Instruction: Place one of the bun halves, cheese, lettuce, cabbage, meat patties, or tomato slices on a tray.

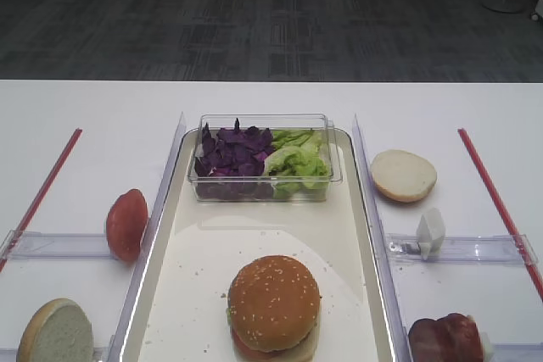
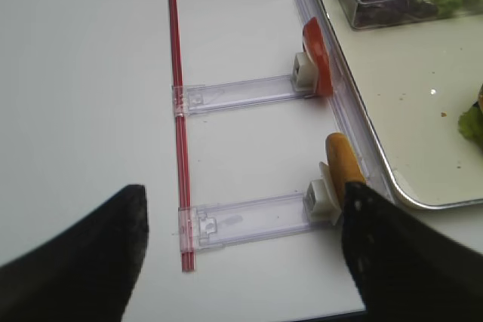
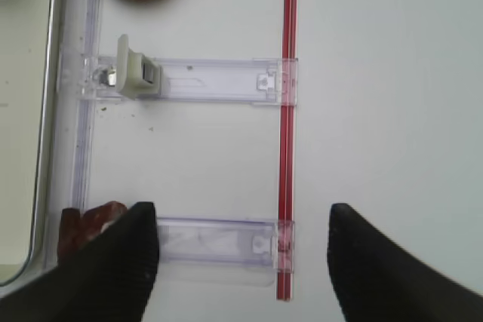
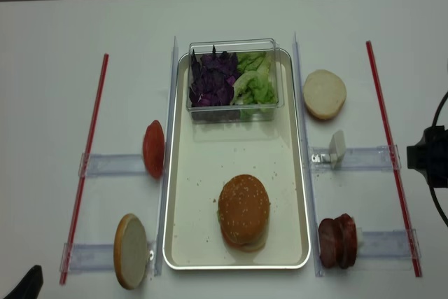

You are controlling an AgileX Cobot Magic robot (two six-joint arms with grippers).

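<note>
Seeded bun top (image 4: 243, 204) on tray (image 4: 186, 173)

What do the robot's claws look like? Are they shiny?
No, they are matte black. The right claw has two wide, smooth black fingers with rounded tips, and the left claw looks the same. From above, a black block with a thin black cable shows at the table's right edge.

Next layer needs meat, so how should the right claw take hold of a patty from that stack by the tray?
The meat patties stand on edge, side by side, right of the tray. Probably best to come straight down from above and pinch one patty's top rim across its flat faces. The right claw is open.
</note>
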